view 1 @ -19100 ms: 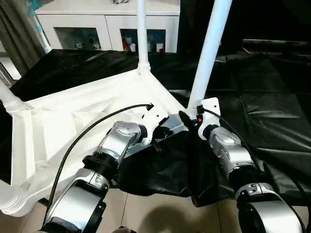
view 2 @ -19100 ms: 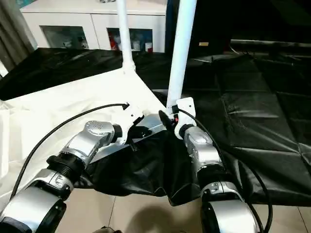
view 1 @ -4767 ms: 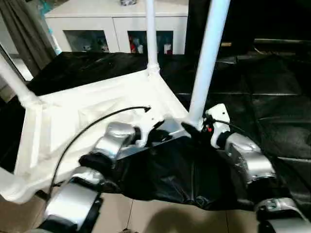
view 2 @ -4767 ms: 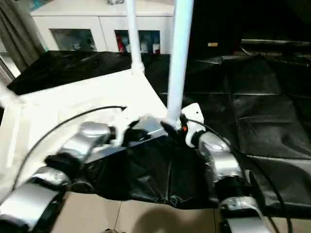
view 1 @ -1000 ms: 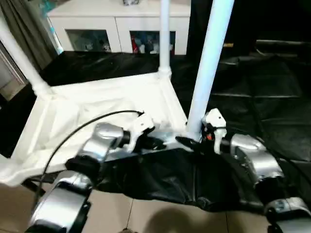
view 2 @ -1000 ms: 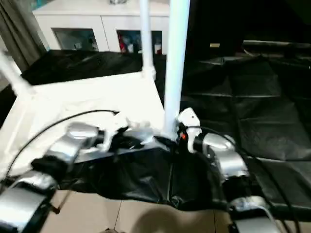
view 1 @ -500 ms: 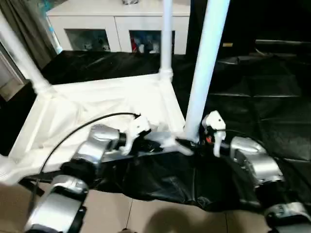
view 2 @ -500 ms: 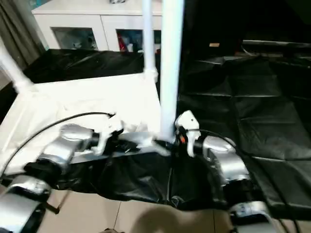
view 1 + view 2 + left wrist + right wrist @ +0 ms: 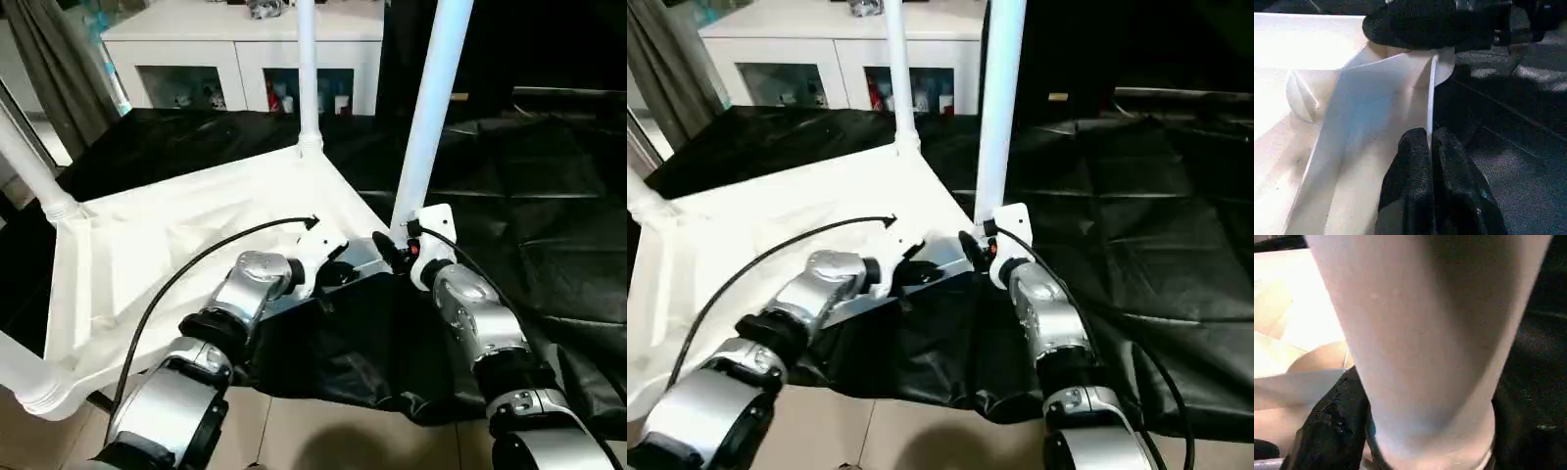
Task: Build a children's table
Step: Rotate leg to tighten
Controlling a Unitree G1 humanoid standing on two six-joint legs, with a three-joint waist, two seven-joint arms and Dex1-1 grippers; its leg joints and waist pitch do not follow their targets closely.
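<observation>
The children's table [image 9: 176, 235] lies upside down on the black sheet, a white top with ribbed underside. Its white legs stand up from the corner sockets, one far [image 9: 307, 78], one left [image 9: 29, 166] and one at the near right [image 9: 431, 108]. My left gripper [image 9: 338, 274] is shut on the thin rim [image 9: 1431, 93] of the top beside the near right corner. My right gripper [image 9: 392, 252] is at the base of the near right leg. In the right wrist view that leg [image 9: 1425, 333] sits between the black fingers [image 9: 1332, 416].
A black sheet [image 9: 549, 196] covers the surface under and to the right of the table. A white glass-door cabinet [image 9: 225, 69] stands behind, with a grey curtain [image 9: 59, 78] at the far left. Tiled floor [image 9: 294, 431] shows below the near edge.
The whole picture has shifted, so the camera has moved. My right forearm now reaches straighter to the leg's base. The left gripper keeps its hold on the rim.
</observation>
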